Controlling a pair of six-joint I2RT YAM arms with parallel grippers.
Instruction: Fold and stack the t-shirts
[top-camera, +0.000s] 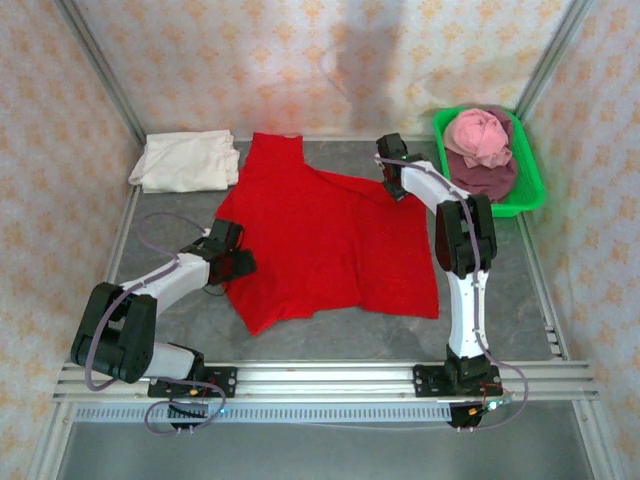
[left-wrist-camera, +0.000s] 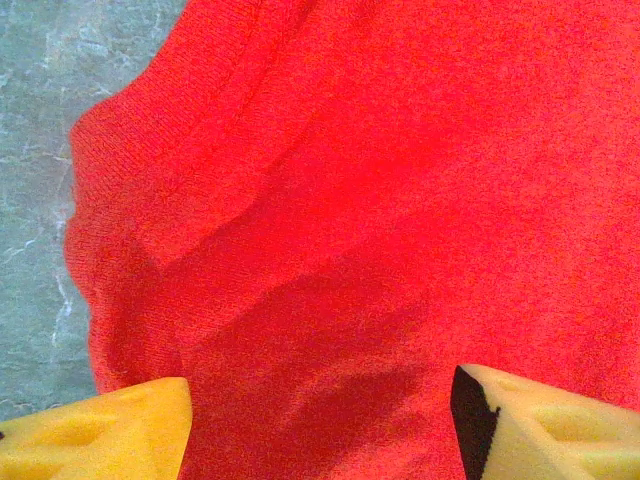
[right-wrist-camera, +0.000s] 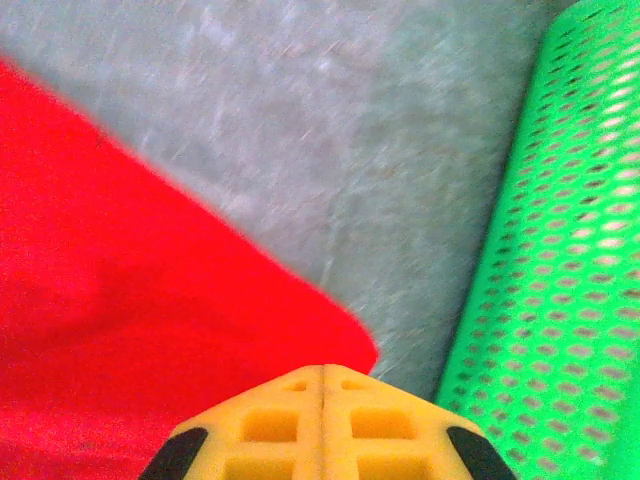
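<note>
Top-down, the two arms are rising from the rail along the bottom edge of the frame. The left pincer (top-camera: 240, 262) is sitting at left of centre, over the lower left border of the red t-shirt (top-camera: 320, 240). In the left wrist view this pincer (left-wrist-camera: 320, 430) is standing spread, one yellow fingertip (left-wrist-camera: 110, 430) in each lower corner, with the red t-shirt (left-wrist-camera: 400, 200) lying rumpled between and beyond them and nothing being pinched. A strip of grey tabletop (left-wrist-camera: 30, 100) is showing along the left edge.

The red t-shirt is lying opened out across the centre of the tabletop (top-camera: 500, 280), its far end reaching toward the upper middle of the frame.

The right arm is reaching up the right side, and the right pincer (top-camera: 393, 180) is pointing down at the shirt's upper right edge. In the right wrist view this pincer (right-wrist-camera: 322, 372) is showing its fingers pressed together, tip meeting a corner of the red t-shirt (right-wrist-camera: 120, 300); whether cloth is caught between them cannot be told. The green tray (right-wrist-camera: 560, 250) is filling the right edge, the tabletop (right-wrist-camera: 350, 150) lying between.

At upper left, the cream-white t-shirt (top-camera: 188, 162) is lying folded, just beside the red one. At upper right, the green tray (top-camera: 530, 190) is holding a bunched pink t-shirt (top-camera: 478, 135) resting on a maroon t-shirt (top-camera: 485, 178).
</note>
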